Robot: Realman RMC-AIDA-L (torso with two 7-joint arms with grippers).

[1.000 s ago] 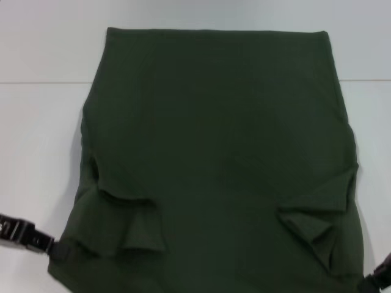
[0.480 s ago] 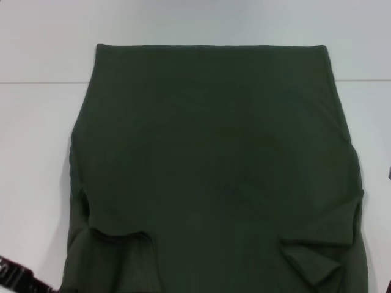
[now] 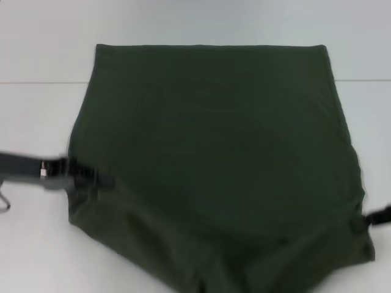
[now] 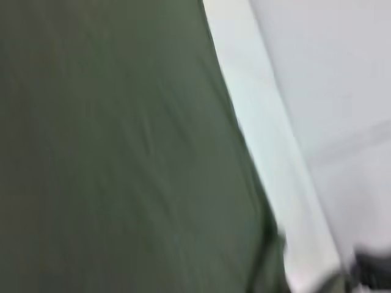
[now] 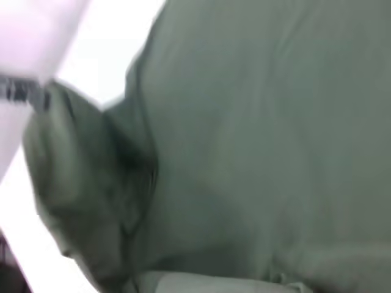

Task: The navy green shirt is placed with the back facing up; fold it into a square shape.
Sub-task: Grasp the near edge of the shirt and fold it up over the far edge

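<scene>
**Pincers at both side edges of the shirt**

Left pincer (image 3: 91,178) sits at the left edge of the navy green shirt (image 3: 214,152), its dark fingers lying over the cloth; it looks clenched on that edge, though motion blur leaves the grip uncertain. The right pincer (image 3: 366,220) touches the shirt's right edge low down, mostly out of the head view, and I cannot tell how far it is parted.

The shirt lies spread on the white tabletop (image 3: 36,55), plain side up, its far edge straight and its near edge slanting.

Half a second earlier the left pincer was at the near left corner; it now stands farther up the side. The two folded sleeve flaps seen then near the bottom no longer show, and the near edge has been drawn up.
</scene>
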